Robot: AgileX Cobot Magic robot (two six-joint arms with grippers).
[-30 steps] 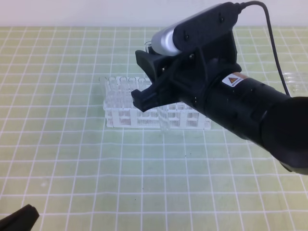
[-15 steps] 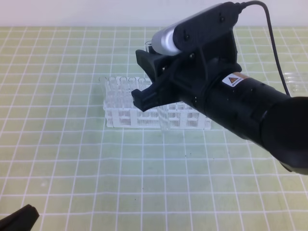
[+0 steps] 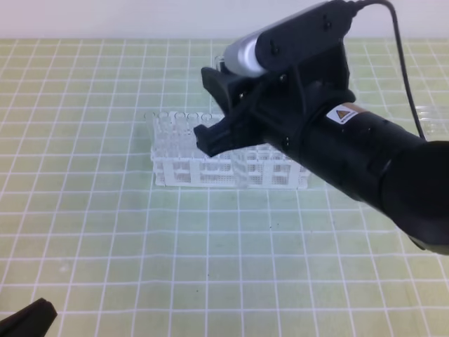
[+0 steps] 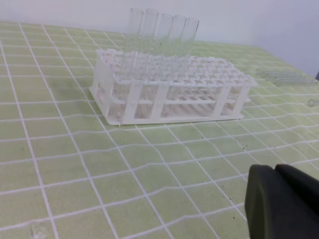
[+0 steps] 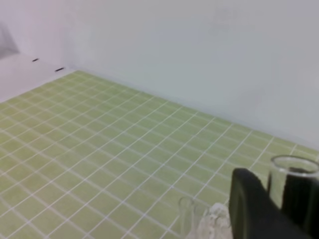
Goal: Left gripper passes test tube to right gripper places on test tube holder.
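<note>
My right gripper (image 3: 214, 109) hangs over the white test tube holder (image 3: 184, 170), shut on an upright clear test tube (image 3: 219, 65). In the right wrist view the tube's open rim (image 5: 294, 167) sits between the black fingers (image 5: 249, 204). The tube's lower part is mostly hidden behind the gripper and among the rack's holes. Several other tubes (image 4: 159, 30) stand in the holder's (image 4: 169, 89) front left row. My left gripper (image 3: 28, 317) rests low at the near left corner, far from the rack. In its own view its fingers (image 4: 281, 199) are shut and hold nothing.
The surface is a green mat with a white grid (image 3: 210, 253). A few loose clear tubes (image 4: 284, 75) lie on it to the right of the holder. A pale wall (image 5: 199, 50) rises behind the mat's far edge.
My right gripper has shifted slightly up and to the right with the tube in it. The left gripper has not moved.
</note>
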